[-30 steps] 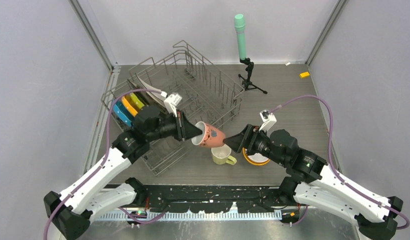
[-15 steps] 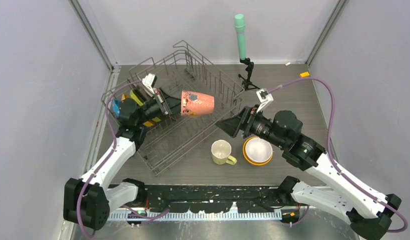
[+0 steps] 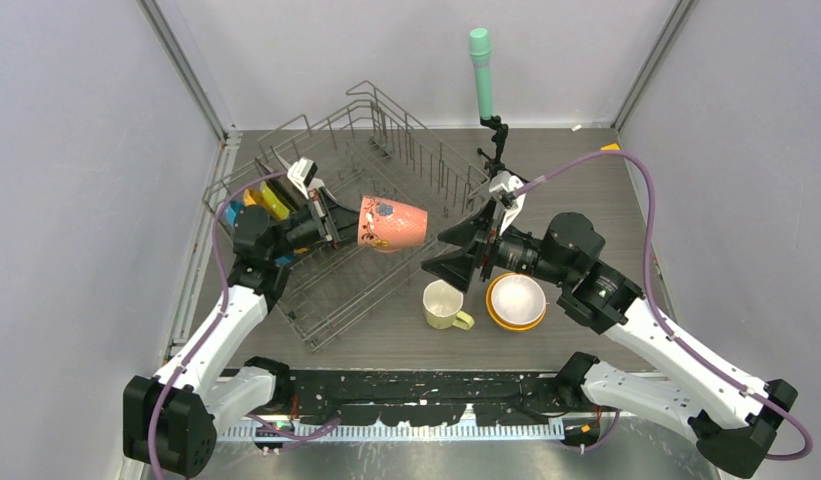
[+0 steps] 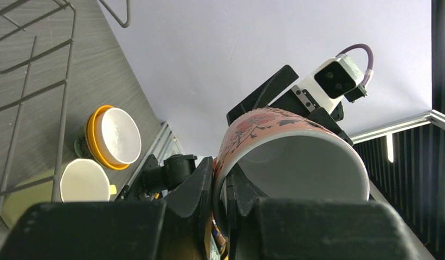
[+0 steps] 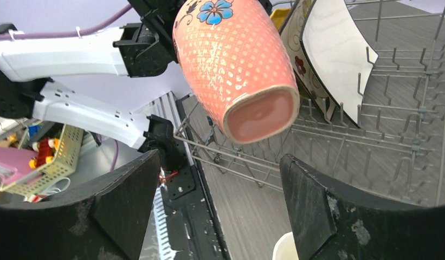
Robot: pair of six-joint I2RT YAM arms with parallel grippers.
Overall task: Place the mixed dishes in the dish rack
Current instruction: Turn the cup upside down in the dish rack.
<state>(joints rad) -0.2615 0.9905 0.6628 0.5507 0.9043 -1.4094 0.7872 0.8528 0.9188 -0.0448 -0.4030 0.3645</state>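
A pink dotted mug (image 3: 391, 223) with a blue flower hangs on its side over the grey wire dish rack (image 3: 331, 300). My left gripper (image 3: 338, 224) is shut on its rim, one finger inside and one outside (image 4: 220, 173). My right gripper (image 3: 456, 252) stands open just right of the mug, its jaws facing the mug's base (image 5: 236, 65) with nothing between them. Yellow-green and other plates (image 3: 271, 200) stand in the rack's left end, and a white square plate (image 5: 339, 49) leans behind them. A pale-yellow mug (image 3: 444, 303) and a white bowl nested in an orange bowl (image 3: 516, 300) sit on the table.
A green-topped cylinder on a black tripod (image 3: 481, 70) stands behind the rack's right corner. A small orange piece (image 3: 610, 148) lies at the far right by the wall. Grey walls close in the table on both sides.
My left arm has carried the pink mug a little way up and back over the rack. My right gripper has opened wider and swung left towards the mug.
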